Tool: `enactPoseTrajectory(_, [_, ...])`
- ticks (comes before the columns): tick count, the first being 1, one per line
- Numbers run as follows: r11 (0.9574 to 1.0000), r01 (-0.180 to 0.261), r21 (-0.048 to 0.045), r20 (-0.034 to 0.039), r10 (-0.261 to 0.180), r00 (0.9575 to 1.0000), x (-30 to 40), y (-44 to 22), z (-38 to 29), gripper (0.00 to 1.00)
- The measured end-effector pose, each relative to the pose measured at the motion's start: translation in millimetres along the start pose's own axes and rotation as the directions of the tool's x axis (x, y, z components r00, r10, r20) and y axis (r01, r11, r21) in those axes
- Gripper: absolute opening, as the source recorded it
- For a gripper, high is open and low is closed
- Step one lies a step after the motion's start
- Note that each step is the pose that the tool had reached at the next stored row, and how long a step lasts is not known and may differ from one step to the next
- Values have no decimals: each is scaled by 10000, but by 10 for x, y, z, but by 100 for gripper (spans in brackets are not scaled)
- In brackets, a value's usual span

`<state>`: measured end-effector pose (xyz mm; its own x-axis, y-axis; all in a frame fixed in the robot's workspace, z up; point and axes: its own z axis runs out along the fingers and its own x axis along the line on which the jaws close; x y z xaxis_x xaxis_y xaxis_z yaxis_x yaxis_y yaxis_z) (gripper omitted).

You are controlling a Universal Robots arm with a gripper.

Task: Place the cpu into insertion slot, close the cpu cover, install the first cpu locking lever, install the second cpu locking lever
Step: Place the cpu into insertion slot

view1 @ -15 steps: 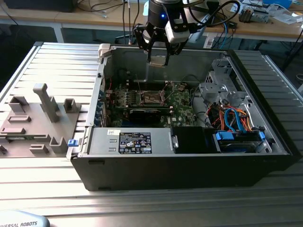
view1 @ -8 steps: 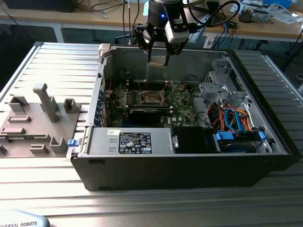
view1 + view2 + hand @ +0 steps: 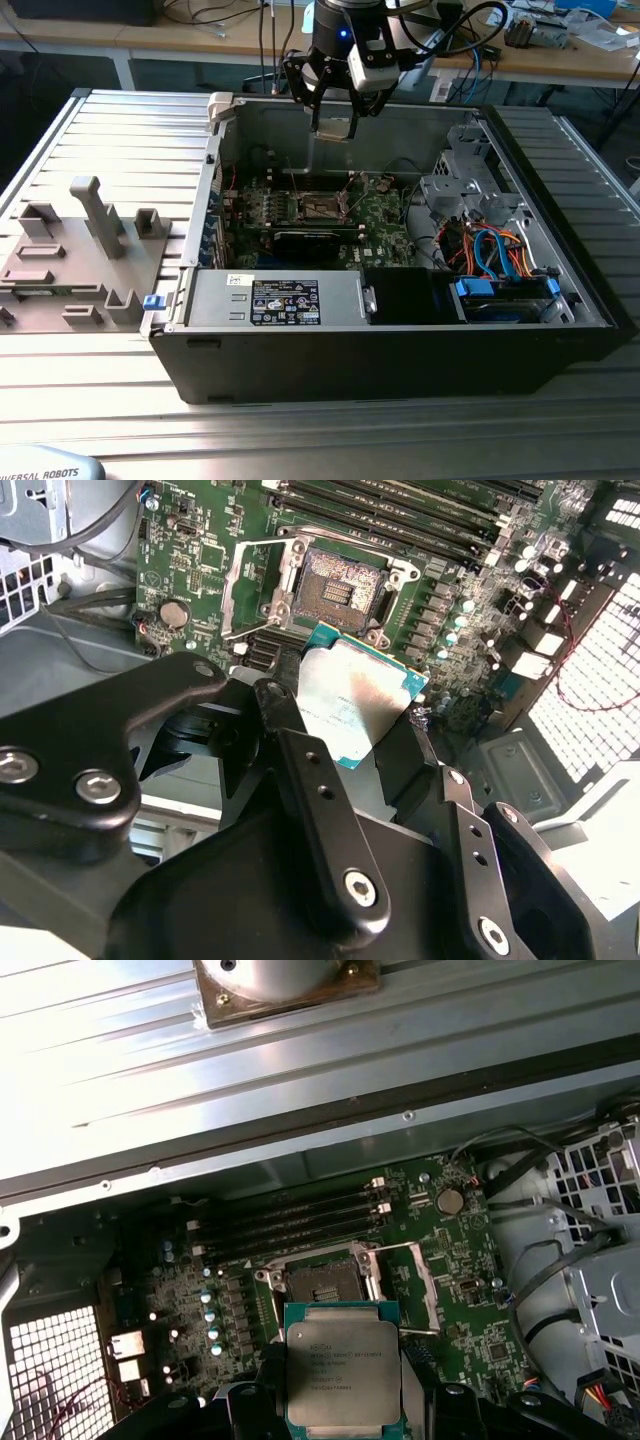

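My gripper (image 3: 334, 118) hangs over the open computer case (image 3: 400, 350), above the green motherboard (image 3: 385, 215), and is shut on the cpu (image 3: 335, 128). In both wrist views the cpu (image 3: 352, 695) (image 3: 342, 1370) is a silver-topped square chip with a green edge, pinched between the black fingers (image 3: 300, 755). It is held in the air, clear of the board. The insertion slot (image 3: 335, 583) (image 3: 322, 1282) lies bare below it, a dark square socket with a metal rim. The cpu cover (image 3: 236, 585) (image 3: 424, 1285) stands swung open beside the slot.
Long memory slots (image 3: 300, 1222) run along one side of the socket. A black card (image 3: 315, 240), a power supply (image 3: 285, 300) and a drive cage with coloured cables (image 3: 500, 262) fill the case. A grey fixture tray (image 3: 80, 250) sits at the exterior view's left.
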<state>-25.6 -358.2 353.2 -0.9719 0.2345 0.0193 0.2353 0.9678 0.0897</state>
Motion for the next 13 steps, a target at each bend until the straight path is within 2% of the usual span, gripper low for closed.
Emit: enactPoseTrajectory(13, [9999,-147,-3,13,147,9999,0,0,0,54])
